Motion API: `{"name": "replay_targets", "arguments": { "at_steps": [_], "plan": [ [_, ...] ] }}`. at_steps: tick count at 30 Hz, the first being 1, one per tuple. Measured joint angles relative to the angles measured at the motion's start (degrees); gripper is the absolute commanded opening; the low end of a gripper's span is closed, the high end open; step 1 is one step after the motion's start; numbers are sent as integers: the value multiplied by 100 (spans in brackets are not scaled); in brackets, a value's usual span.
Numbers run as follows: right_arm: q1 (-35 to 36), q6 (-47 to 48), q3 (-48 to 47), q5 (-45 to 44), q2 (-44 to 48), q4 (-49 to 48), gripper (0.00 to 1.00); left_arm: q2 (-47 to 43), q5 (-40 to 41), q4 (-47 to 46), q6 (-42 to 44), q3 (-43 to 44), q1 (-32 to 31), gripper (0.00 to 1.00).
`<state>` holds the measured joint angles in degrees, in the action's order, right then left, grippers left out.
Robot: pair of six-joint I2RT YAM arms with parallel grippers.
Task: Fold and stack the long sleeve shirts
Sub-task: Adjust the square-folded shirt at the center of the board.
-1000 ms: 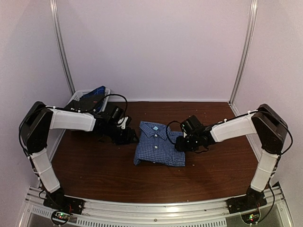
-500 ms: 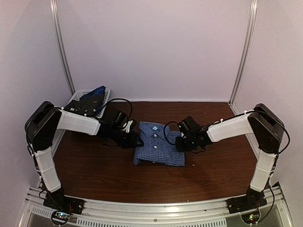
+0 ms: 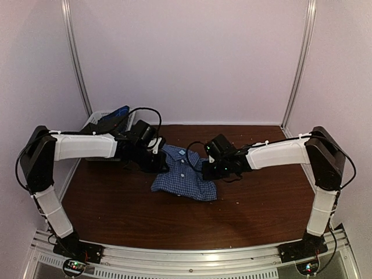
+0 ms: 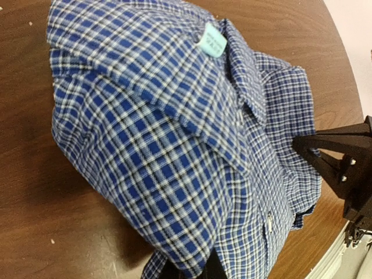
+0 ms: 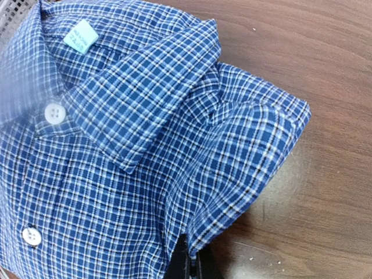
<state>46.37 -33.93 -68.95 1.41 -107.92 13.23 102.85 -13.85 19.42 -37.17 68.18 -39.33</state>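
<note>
I read left gripper (image 3: 156,164) and right gripper (image 3: 210,170) as clamped on the shirt (image 3: 185,181) at its shoulders. Long axis roughly 9–3. Basket (image 3: 93,121) at 10 o'clock, left arm nearer.

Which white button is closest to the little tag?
The upper button in the right wrist view, just under the tag on the shirt. The other button sits much lower down.

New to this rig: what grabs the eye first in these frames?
A folded blue-and-white checked shirt lies in the middle of the dark brown wooden table, its collar end raised. The left gripper and right gripper pinch it from either side near the collar. A white mesh basket holding dark fabric sits at the far left corner.
</note>
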Motion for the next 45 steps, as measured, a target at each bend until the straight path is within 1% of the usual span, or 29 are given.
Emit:
{"name": "replay_targets", "arguments": {
  "at_steps": [1, 3, 4, 5, 6, 8, 10, 13, 15, 16, 18, 22, 24, 29, 34, 39, 45],
  "plan": [
    [31, 15, -61, 11, 2, -2, 0, -140, 103, 122, 17, 37, -33, 15],
    [59, 35, -98, 17, 28, -9, 0, -356, 271, 310, 42, 101, -127, 43],
    [68, 50, -94, 17, 50, 24, 0, -409, 339, 348, 52, 111, -173, 54],
    [68, 61, -76, 15, 72, 37, 0, -424, 396, 361, 55, 116, -203, 61],
    [50, 79, -15, 13, 107, 22, 0, -415, 450, 374, 46, 118, -238, 67],
    [-50, 105, 258, -9, 234, -13, 0, -363, 540, 463, 35, 116, -271, 70],
    [-225, 111, 660, -7, 382, -105, 2, -306, 623, 494, 20, 118, -273, 70],
    [-605, 140, 1281, -7, 538, -146, 25, -142, 658, 507, 28, 181, -271, 68],
    [-793, 216, 1427, -42, 610, -201, 36, -11, 654, 487, 42, 232, -271, 64],
    [-828, 188, 1451, -61, 645, -210, 40, 31, 651, 470, 37, 236, -271, 62],
    [-831, 234, 1517, -66, 745, -201, 43, 79, 638, 470, 46, 236, -271, 59],
    [-761, 245, 1488, -70, 979, -37, 43, 79, 566, 400, 42, 236, -271, 49],
    [-706, 251, 1373, -129, 1102, 101, 42, 79, 514, 376, 44, 238, -271, 44],
    [-479, 245, 1047, -306, 1408, 286, 34, 131, 380, 280, 37, 393, -271, 40],
    [-179, 164, 1069, -267, 1502, 205, 31, 540, 358, 140, 48, 850, -267, 36],
    [-109, -11, 1528, -35, 1495, -120, 28, 1172, 365, 22, 66, 1241, -225, 34],
    [-68, -361, 2490, 306, 1495, -632, 28, 1838, 378, -11, 66, 1504, -76, 33]
  ]
}}
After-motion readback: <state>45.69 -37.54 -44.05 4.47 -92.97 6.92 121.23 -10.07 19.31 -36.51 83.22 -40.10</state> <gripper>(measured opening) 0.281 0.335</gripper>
